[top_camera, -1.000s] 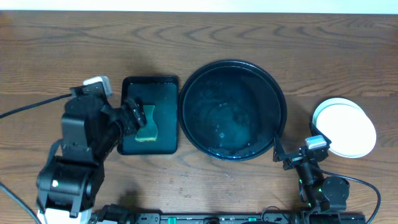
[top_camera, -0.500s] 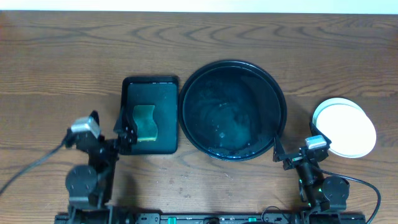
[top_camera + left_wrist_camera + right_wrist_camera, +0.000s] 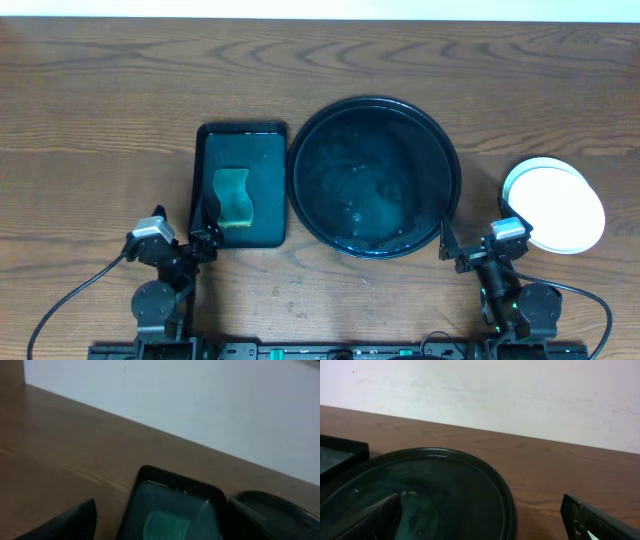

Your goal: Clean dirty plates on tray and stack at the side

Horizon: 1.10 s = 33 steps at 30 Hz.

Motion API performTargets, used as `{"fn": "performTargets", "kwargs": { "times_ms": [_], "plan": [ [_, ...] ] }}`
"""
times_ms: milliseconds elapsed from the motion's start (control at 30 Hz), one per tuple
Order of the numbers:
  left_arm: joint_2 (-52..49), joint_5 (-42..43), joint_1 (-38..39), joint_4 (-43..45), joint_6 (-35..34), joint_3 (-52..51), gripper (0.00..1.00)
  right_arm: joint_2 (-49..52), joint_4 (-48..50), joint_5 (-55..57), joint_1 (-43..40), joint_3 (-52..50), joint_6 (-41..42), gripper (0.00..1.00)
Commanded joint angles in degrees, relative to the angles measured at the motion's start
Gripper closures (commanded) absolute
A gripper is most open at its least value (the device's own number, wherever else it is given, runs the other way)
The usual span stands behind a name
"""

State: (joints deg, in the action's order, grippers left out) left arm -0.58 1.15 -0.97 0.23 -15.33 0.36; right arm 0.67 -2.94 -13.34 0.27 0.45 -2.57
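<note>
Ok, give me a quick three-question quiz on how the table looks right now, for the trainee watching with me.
1. Fill in: by the robot's own sides, the stack of white plates stands to the ___ of the round black tray.
2. True or false: one plate lies on that tray.
3. The green sponge lies on: A) the rectangular black tray; B) the round tray; C) the plates.

Key: 1 right; 2 false; 3 A.
</note>
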Motion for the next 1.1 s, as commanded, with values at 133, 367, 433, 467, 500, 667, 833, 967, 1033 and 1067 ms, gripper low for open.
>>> {"fn": "performTargets", "kwargs": {
  "times_ms": [133,367,433,467,500,667,833,967,1033,1067],
  "plan": [
    [0.5,-0.74,0.09,-4.28,0.28,-0.13,0.18,-0.39,-0.11,0.24,-0.57,-0.13,-0.26,0.01],
    [0.46,-0.74,0.09,-4.31,0.28,-0.13,0.18,-0.37,-0.11,0.22,-0.57,-0.13,-0.28,0.01],
    [0.39,-0.74,0.09,-4.31,0.28,-0.13,0.18,-0.39,-0.11,0.22,-0.57,-0.13,-0.28,0.01],
    [0.35,-0.74,0.09,-4.31,0.28,-0.13,0.18,-0.39,-0.11,0.22,-0.57,-0.13,-0.28,0.01],
    [0.33,-0.74,0.09,-4.31,0.28,-0.13,0.18,-0.39,-0.11,0.22,-0.57,-0.13,-0.28,0.01],
    [0.31,-0.74,0.09,-4.31,0.28,-0.13,0.18,-0.37,-0.11,0.24,-0.57,-0.13,-0.28,0.01],
    [0.31,-0.74,0.09,-4.31,0.28,-0.13,0.18,-0.39,-0.11,0.22,-0.57,-0.13,-0.28,0.01],
    [0.31,-0.74,0.09,-4.31,0.28,-0.13,0.18,-0.39,-0.11,0.22,-0.57,-0.13,-0.28,0.01],
    [0.31,-0.74,0.09,-4.31,0.28,-0.13,0.18,-0.39,-0.11,0.22,-0.57,-0.13,-0.28,0.01],
    [0.31,-0.74,0.09,-4.31,0.28,-0.13,0.18,-0.39,-0.09,0.22,-0.57,-0.13,-0.28,0.01]
  ]
}}
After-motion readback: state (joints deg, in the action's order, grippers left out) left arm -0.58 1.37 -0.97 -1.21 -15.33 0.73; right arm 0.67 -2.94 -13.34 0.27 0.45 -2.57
